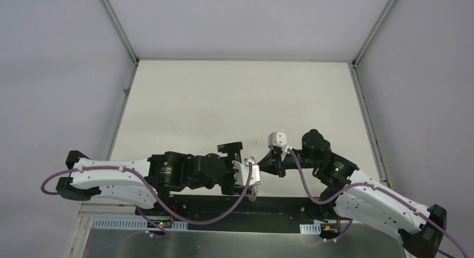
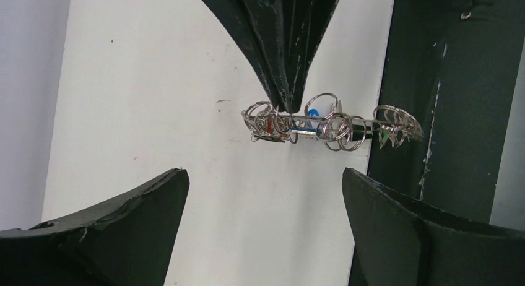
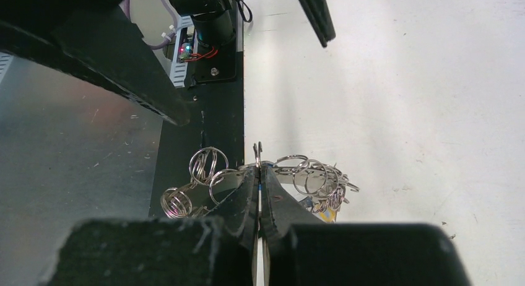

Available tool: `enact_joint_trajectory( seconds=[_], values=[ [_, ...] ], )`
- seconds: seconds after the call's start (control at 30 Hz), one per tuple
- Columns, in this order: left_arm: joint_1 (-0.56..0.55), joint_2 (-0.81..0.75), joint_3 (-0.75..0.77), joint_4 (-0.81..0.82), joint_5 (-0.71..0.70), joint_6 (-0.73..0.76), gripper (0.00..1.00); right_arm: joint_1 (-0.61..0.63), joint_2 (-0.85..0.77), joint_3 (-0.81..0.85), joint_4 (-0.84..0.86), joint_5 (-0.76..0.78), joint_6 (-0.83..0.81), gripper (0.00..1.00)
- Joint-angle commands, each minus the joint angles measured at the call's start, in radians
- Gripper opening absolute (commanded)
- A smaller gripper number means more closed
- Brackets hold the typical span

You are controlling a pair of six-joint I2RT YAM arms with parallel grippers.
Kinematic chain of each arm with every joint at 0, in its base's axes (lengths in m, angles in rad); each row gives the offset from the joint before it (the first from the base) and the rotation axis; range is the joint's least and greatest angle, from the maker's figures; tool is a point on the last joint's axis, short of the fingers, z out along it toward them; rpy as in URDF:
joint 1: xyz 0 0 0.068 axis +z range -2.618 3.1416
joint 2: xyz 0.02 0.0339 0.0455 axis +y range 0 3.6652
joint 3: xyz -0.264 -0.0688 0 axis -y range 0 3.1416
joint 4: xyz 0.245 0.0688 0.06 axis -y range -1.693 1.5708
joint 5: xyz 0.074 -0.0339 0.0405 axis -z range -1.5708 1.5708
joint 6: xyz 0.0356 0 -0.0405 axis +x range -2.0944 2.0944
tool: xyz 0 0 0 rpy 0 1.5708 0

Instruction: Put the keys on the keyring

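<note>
Right gripper (image 3: 259,169) is clamped shut on the keyring (image 2: 334,122), pinching its rim towards one end. The ring hangs in the air over the near edge of the tabletop (image 2: 155,82). Keys (image 2: 314,113) sit among the loops (only blue, red and green bits show). Left gripper (image 2: 265,173) is spread wide and holds nothing. The keyring is just past its fingertips, in line with the gap, not touching.

Robotics lab, white enclosure (image 1: 240,23), cabled arms (image 1: 112,180)
</note>
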Motion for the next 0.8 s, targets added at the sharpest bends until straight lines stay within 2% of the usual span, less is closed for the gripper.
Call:
enact_joint_trajectory(
  seconds=[0.0,0.1,0.3,0.5,0.6,0.77],
  values=[
    [0.020,-0.030,-0.002,0.105,-0.018,-0.062,0.99,-0.004,-0.023,0.001,0.089,0.012,0.007,0.00],
    [0.080,-0.027,0.000,0.119,0.057,-0.115,0.99,-0.005,-0.024,-0.005,0.089,0.016,0.008,0.00],
    [0.303,-0.042,-0.012,0.138,0.281,-0.306,0.99,-0.005,-0.029,-0.014,0.089,0.019,0.011,0.00],
    [0.485,-0.112,-0.097,0.215,0.522,-0.426,0.99,-0.004,-0.032,-0.019,0.089,0.021,0.014,0.00],
    [0.538,-0.158,-0.167,0.286,0.693,-0.467,0.99,-0.004,-0.030,-0.019,0.091,0.017,0.017,0.00],
    [0.559,-0.226,-0.292,0.458,0.871,-0.507,0.97,-0.005,-0.023,-0.017,0.103,0.014,0.020,0.00]
  ],
)
